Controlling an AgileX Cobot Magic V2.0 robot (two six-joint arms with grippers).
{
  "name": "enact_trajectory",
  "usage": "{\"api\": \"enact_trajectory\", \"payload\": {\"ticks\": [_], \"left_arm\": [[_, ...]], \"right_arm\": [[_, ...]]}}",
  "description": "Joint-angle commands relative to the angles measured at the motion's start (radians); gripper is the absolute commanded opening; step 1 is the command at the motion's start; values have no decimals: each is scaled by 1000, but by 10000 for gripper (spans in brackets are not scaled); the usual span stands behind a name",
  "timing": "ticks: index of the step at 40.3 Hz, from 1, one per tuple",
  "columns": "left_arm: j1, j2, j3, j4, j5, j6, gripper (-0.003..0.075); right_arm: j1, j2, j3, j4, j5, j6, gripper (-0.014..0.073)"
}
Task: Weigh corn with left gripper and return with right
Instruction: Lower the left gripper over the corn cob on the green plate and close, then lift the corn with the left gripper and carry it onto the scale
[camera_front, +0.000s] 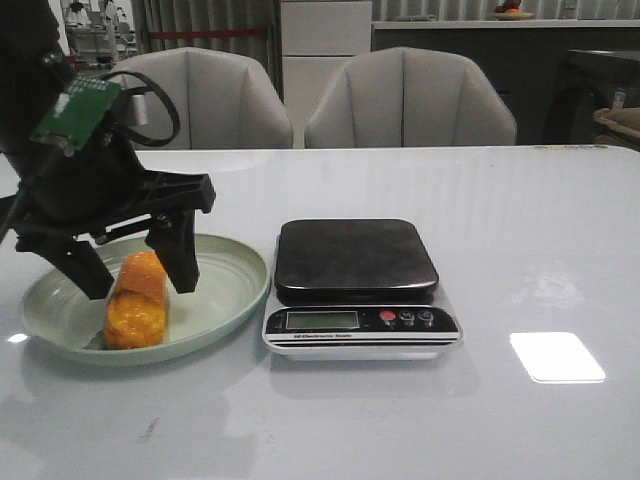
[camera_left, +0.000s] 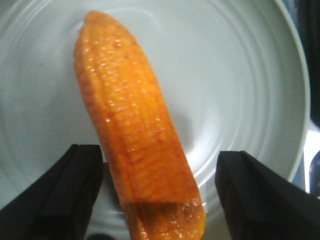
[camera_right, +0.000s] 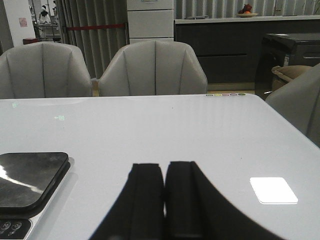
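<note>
Lower left of the front view: pale green plate (camera_front: 235, 290) holds the corn (camera_front: 137, 300), left gripper (camera_front: 135, 278) spread wide around it, not touching. Looks stiff, light, glossy-slippery, so I'd pinch mid-cob across the kernels. Right gripper (camera_right: 164, 200) is pressed together, empty.

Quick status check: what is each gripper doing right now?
Left gripper: open, fingers on either side of the corn on the plate, not holding it.
Right gripper: closed, empty, above the table.
</note>
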Motion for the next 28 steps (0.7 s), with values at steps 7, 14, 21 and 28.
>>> {"api": "enact_trajectory", "payload": {"ticks": [7,14,21,28], "left_arm": [[-6,16,-32,-11,-10,-13,340],[-6,26,-53,-11,-7,-9,197],[-28,-9,-156,-6,19,-5,115],[-100,-11,-281,-6,25,-5,115]], "right_arm": [[-2,-19,5,-11,-86,-3,165],[-2,-19,5,-11,-86,-3,165],[-2,-19,5,-11,-86,-3,165],[-2,-19,5,-11,-86,-3,165]]}}
